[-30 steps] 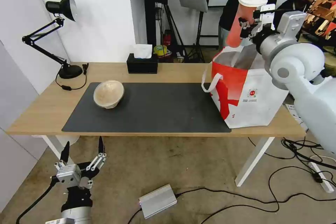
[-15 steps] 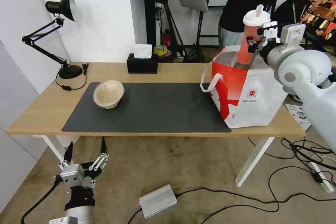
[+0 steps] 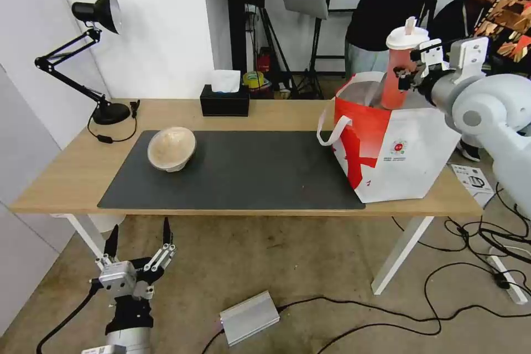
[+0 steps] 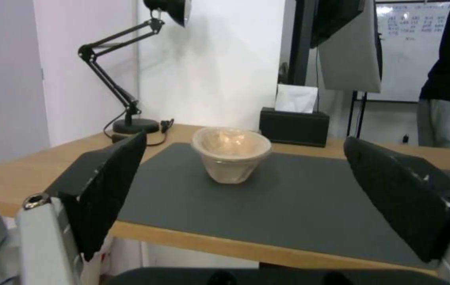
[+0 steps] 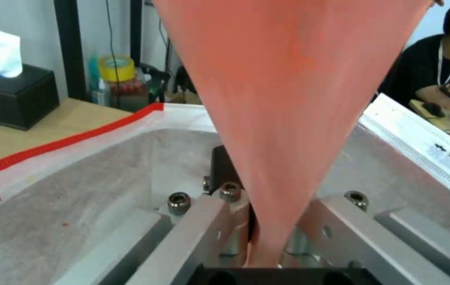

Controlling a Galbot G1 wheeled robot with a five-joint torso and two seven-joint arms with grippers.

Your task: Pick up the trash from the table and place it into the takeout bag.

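Drink cup (image 3: 399, 78) base behind takeout bag (image 3: 398, 149) rim.

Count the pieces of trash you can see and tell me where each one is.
2: the beige bowl on the mat's left end, and the red cup held by the right gripper in the takeout bag's mouth. More may be hidden inside.

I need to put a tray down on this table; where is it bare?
The dark grey mat is bare between the beige bowl and the takeout bag. The wood strip between desk lamp and tissue box is narrower. The bag's end is crowded.
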